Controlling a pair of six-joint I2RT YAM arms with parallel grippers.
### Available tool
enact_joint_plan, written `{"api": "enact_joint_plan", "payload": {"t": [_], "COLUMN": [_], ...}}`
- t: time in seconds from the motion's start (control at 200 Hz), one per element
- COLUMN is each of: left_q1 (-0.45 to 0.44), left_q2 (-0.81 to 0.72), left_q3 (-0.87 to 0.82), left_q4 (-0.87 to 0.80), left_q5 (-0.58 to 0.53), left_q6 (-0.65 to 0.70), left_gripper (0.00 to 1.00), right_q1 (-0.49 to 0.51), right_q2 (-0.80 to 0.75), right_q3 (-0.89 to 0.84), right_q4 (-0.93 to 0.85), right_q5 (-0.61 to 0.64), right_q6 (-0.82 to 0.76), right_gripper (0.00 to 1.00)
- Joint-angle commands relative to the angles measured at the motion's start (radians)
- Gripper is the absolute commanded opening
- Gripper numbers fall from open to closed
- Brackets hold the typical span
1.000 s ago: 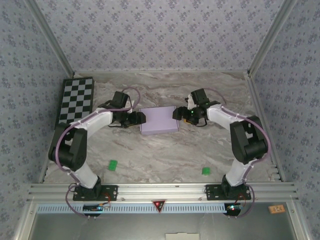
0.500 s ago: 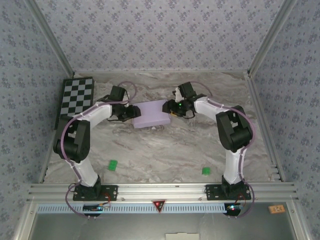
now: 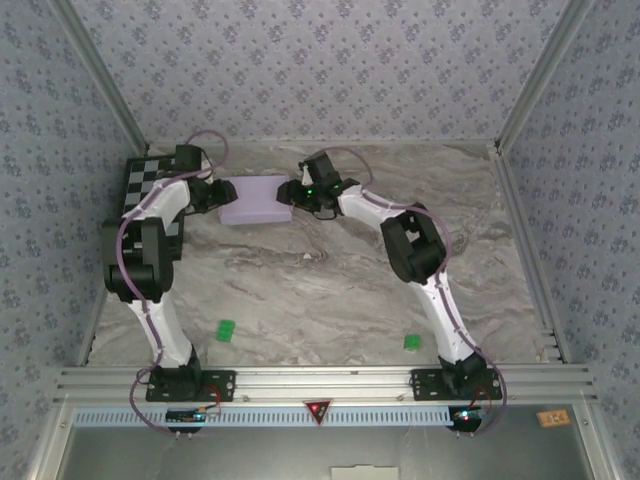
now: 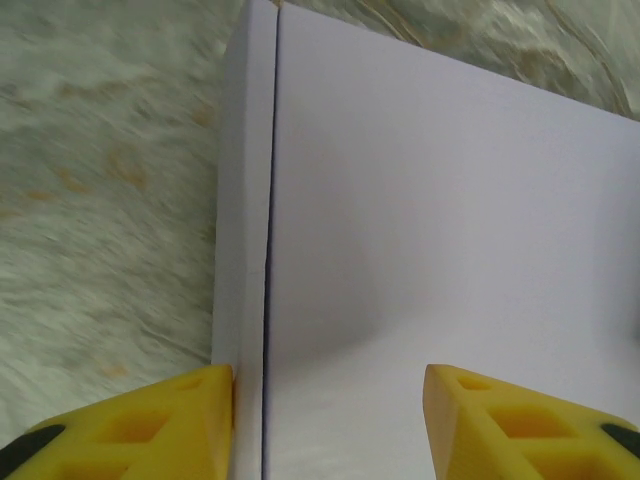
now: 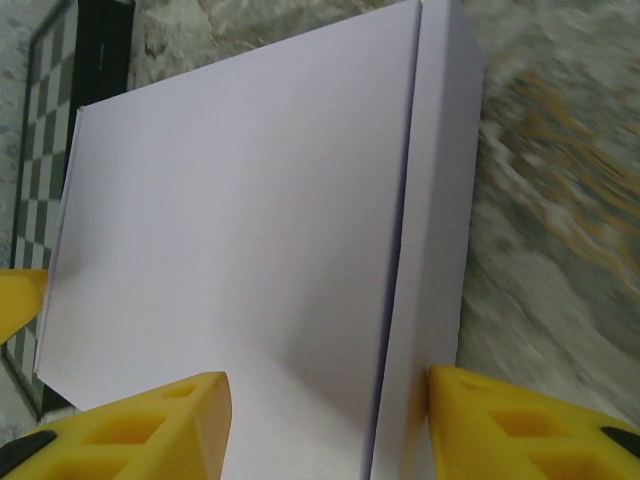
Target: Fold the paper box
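While left fingers [image 4: 140, 430], right fingers [image 5: 140, 430] pinch ends, paper box [image 3: 255, 200] closed.

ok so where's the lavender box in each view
top external: the flat lavender paper box lies far back on the left, just right of the black-and-white checkerboard.
left wrist: the box takes the middle and right.
right wrist: the box takes the middle and left.
shared landmark: the grey marbled tabletop, left of the box in the left wrist view, right of it in the right wrist view.
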Motion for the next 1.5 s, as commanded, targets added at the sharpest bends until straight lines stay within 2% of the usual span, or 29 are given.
{"api": "enact_joint_plan", "payload": {"t": [0.0, 0.175, 0.385, 0.535, 0.715, 0.8, 0.959, 1.084, 1.219, 1.364, 1.429, 1.469, 1.494], "left_q1": [0.013, 0.069, 0.111, 0.13, 0.141, 0.151, 0.156, 0.155, 0.153, 0.145, 0.133, 0.126, 0.121], "left_q2": [0.052, 0.122, 0.199, 0.237, 0.248, 0.239, 0.169, 0.07, -0.053, -0.181, -0.232, -0.26, -0.284], "left_q3": [0.061, 0.122, 0.193, 0.227, 0.253, 0.263, 0.239, 0.155, 0.011, -0.164, -0.239, -0.299, -0.331], "left_q4": [0.0, 0.02, 0.051, 0.062, 0.034, 0.022, -0.001, 0.02, 0.071, 0.134, 0.155, 0.179, 0.193], "left_q5": [0.117, 0.166, 0.215, 0.226, 0.204, 0.197, 0.117, 0.071, 0.023, -0.011, -0.035, -0.043, -0.051], "left_q6": [0.031, 0.04, 0.028, 0.01, 0.015, 0.003, 0.028, 0.048, 0.053, 0.043, 0.044, 0.049, 0.05], "left_gripper": [0.52, 0.53, 0.53, 0.53, 0.53, 0.54, 0.58, 0.61, 0.68, 0.78, 0.87, 0.91, 0.93], "right_q1": [0.073, 0.078, 0.086, 0.08, 0.054, 0.043, 0.011, -0.023, -0.071, -0.152, -0.19, -0.216, -0.23], "right_q2": [0.08, 0.204, 0.255, 0.269, 0.212, 0.164, 0.039, -0.101, -0.25, -0.418, -0.497, -0.545, -0.573], "right_q3": [0.145, 0.276, 0.3, 0.33, 0.257, 0.196, 0.058, -0.082, -0.233, -0.42, -0.514, -0.567, -0.598], "right_q4": [0.152, 0.226, 0.345, 0.309, 0.273, 0.255, 0.209, 0.133, 0.002, -0.071, -0.085, -0.093, -0.102], "right_q5": [-0.031, -0.045, -0.088, -0.14, -0.15, -0.142, -0.119, -0.098, -0.047, 0.026, 0.069, 0.099, 0.126], "right_q6": [0.08, 0.136, 0.14, 0.142, 0.12, 0.097, 0.003, -0.087, -0.253, -0.321, -0.339, -0.361, -0.377], "right_gripper": [0.54, 0.55, 0.59, 0.61, 0.65, 0.68, 0.71, 0.74, 0.78, 0.87, 0.92, 1.0, 1.0]}}
